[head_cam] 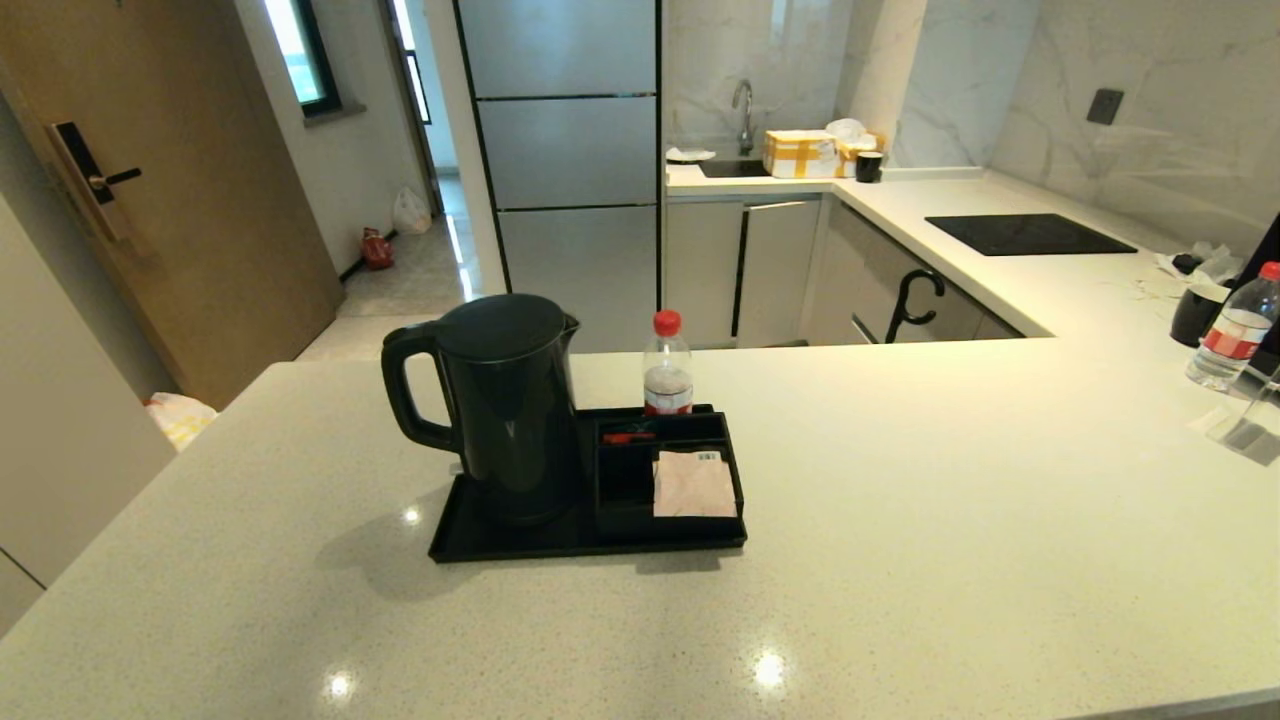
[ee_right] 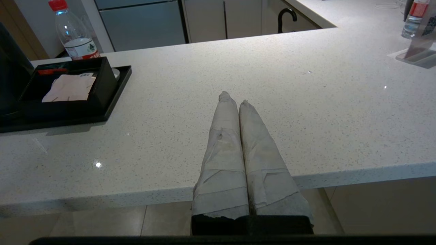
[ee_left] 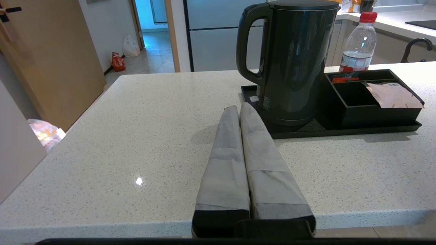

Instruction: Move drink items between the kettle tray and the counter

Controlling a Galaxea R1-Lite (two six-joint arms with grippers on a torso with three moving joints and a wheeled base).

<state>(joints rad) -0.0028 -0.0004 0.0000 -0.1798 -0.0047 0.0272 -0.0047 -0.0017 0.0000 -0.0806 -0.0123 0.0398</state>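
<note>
The tall black kettle [head_cam: 505, 400] [ee_left: 293, 61] stands on its round base on the left part of the black tray [head_cam: 500, 540] [ee_left: 374, 131]. A pale-pink sachet [head_cam: 694, 484] [ee_left: 393, 97] [ee_right: 69, 88] lies across the tray's boxed section. The off-white speckled counter [head_cam: 950, 520] carries the tray. My left gripper [ee_left: 239, 108] is shut and empty, well above the counter's front edge, just short of the kettle. The right gripper [ee_right: 232, 98] is shut and empty too, over the counter's front edge, well to the right of the tray. Neither arm shows in the head view.
A clear red-capped bottle [head_cam: 667, 365] [ee_left: 359, 42] [ee_right: 75, 34] stands behind the tray's boxed section. A second bottle [head_cam: 1232, 330] and a dark cup [head_cam: 1197, 312] sit at the far right. A black cooktop [head_cam: 1030, 234] lies on the counter's back arm.
</note>
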